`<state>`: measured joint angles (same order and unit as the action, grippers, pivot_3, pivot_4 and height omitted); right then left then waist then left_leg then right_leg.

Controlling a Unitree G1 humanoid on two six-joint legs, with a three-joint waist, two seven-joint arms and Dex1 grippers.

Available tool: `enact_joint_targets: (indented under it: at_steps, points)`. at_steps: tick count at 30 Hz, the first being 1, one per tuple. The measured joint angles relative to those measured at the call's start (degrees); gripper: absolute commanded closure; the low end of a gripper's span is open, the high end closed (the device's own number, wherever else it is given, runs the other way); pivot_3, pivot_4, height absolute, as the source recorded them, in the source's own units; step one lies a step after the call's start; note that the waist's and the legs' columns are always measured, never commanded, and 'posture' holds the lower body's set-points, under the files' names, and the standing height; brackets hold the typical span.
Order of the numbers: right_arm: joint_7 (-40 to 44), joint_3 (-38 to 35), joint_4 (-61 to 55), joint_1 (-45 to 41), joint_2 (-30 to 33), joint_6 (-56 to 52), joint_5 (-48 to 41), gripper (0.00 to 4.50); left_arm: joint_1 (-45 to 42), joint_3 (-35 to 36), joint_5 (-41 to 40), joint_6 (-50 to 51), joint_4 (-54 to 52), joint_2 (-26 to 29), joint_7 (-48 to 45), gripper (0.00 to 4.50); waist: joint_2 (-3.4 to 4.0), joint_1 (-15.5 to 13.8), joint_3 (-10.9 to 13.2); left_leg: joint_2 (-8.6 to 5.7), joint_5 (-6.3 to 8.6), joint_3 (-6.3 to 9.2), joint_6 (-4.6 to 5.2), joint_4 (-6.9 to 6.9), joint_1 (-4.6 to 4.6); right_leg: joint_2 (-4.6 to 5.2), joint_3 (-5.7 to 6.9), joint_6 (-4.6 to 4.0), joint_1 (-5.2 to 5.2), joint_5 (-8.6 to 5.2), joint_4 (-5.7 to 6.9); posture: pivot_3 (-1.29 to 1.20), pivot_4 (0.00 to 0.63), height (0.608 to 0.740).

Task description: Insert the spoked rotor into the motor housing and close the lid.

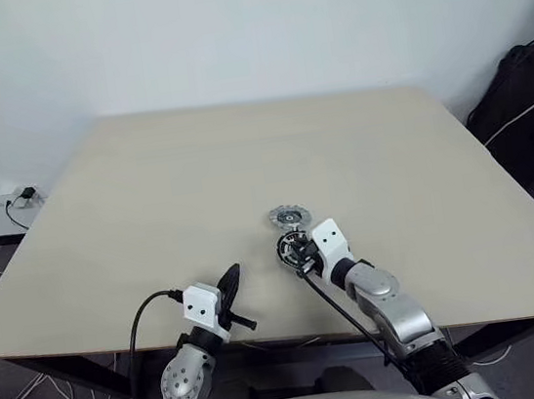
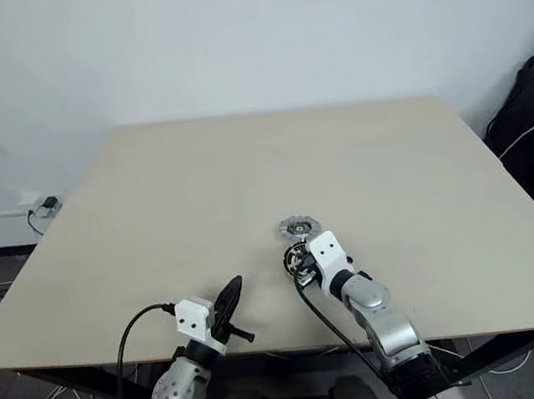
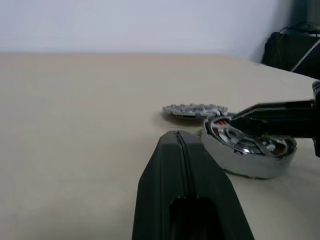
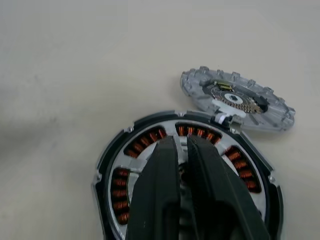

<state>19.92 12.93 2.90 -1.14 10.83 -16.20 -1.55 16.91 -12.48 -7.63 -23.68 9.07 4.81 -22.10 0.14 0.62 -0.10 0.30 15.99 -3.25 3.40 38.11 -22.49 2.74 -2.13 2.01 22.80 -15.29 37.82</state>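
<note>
The motor housing (image 3: 250,164), a silver puck with copper windings (image 4: 150,136), sits on the table (image 1: 197,189) near its front edge. The spoked rotor (image 4: 111,159) lies in the housing's top; from the left wrist view it looks slightly tilted. My right gripper (image 4: 181,141) reaches across the rotor with its fingers pinched together over the middle, a silver part showing between them. The lid (image 1: 287,218), a grey notched disc, lies flat just beyond the housing and touches its far rim. My left gripper (image 1: 231,281) is shut and empty, hovering left of the housing.
The table's front edge runs just under both wrists. A black bag (image 1: 529,96) stands off the table's right side. A wall socket with a plug (image 1: 23,197) is low on the wall and loose cables lie on the floor at the left.
</note>
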Motion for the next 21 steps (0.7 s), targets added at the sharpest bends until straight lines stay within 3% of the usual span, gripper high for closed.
enact_joint_targets:
  at_steps: [5, 8, 12, 16, 21]
  points:
    - [2.26, 1.63, -6.96, 0.28, 4.91, -5.7, 2.18, 4.08, 0.08, -1.13, -0.18, 4.86, -2.59, 0.06, -0.68, 4.49, -0.07, 0.03, -0.01, -0.02, -0.11, 0.0, 0.28, 0.09, -0.04, -0.01, 0.04, 0.02, 0.0, 0.01, 0.0, 0.0, 0.0, 0.74]
    - [10.66, 5.38, -15.54, -0.73, 16.56, -7.44, 4.76, 4.08, 0.15, -2.66, 0.21, 12.3, -7.94, 0.02, -0.14, 4.49, 0.15, -0.01, 0.2, -0.06, -0.16, 0.0, 0.49, 0.18, -0.14, -0.01, 0.08, 0.05, 0.03, 0.01, -0.03, 0.0, 0.0, 0.74]
    - [20.6, 7.96, -20.1, -4.76, 26.69, -7.36, 6.53, 4.08, -0.16, -4.37, 0.86, 18.21, -13.59, -0.26, 0.93, 4.49, -0.12, -0.02, 0.27, 0.0, -0.17, 0.07, 0.51, 0.18, -0.05, -0.15, 0.19, 0.06, -0.07, 0.01, -0.06, 0.0, 0.0, 0.74]
    - [26.77, 12.18, -20.06, -6.34, 30.17, -6.52, 8.56, 3.19, -0.27, -4.75, 0.94, 19.89, -13.98, -0.34, 1.63, 4.5, -0.3, -0.03, 0.41, 0.03, -0.19, 0.12, 0.53, 0.19, -0.07, -0.23, 0.27, 0.05, -0.07, 0.01, 0.01, 0.0, 0.0, 0.74]
    - [31.25, 14.78, -19.25, -11.1, 30.92, -4.69, 10.78, 3.19, -1.24, -3.65, 0.62, 19.35, -13.57, -0.13, 1.55, 4.5, -0.42, -0.14, 0.48, 0.02, -0.18, 0.18, 0.54, 0.39, -0.06, -0.21, 0.46, 0.08, -0.19, 0.03, -0.03, 0.0, 0.0, 0.74]
